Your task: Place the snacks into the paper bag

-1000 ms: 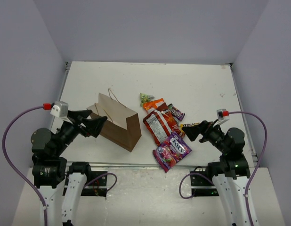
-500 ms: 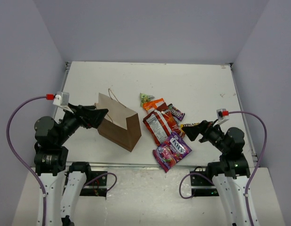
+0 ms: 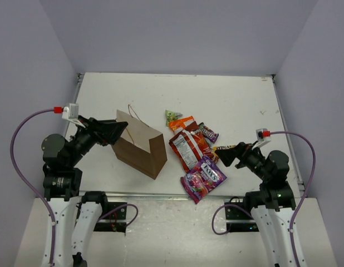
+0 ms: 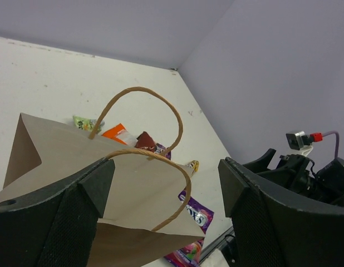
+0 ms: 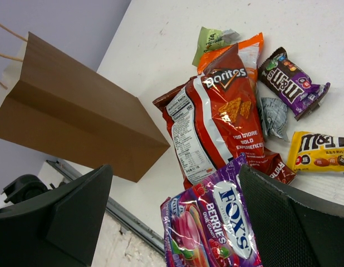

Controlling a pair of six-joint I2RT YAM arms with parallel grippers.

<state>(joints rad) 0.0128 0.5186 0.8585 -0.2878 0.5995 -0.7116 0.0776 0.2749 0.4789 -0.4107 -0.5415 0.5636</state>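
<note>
The brown paper bag (image 3: 139,146) stands upright at the table's left middle, its loop handles (image 3: 130,111) pointing up. My left gripper (image 3: 117,129) is open at the bag's handle end; in the left wrist view (image 4: 163,172) the near handle (image 4: 180,172) hangs between the jaws. The snacks lie right of the bag: red chip bag (image 3: 188,147), purple candy bag (image 3: 202,178), orange (image 3: 182,122), green (image 3: 172,115), dark brown (image 3: 208,132) and yellow (image 3: 223,148) packets. My right gripper (image 3: 223,156) is open and empty, by the yellow packet.
A crumpled silver wrapper (image 5: 272,117) lies between the red chip bag (image 5: 216,122) and the dark brown packet (image 5: 291,80). The table's front edge rail (image 3: 177,194) runs just below the purple bag. Grey walls enclose the table on three sides.
My left gripper has risen and moved forward to the bag's handle end. The bag, the snacks and the right arm have not moved.
</note>
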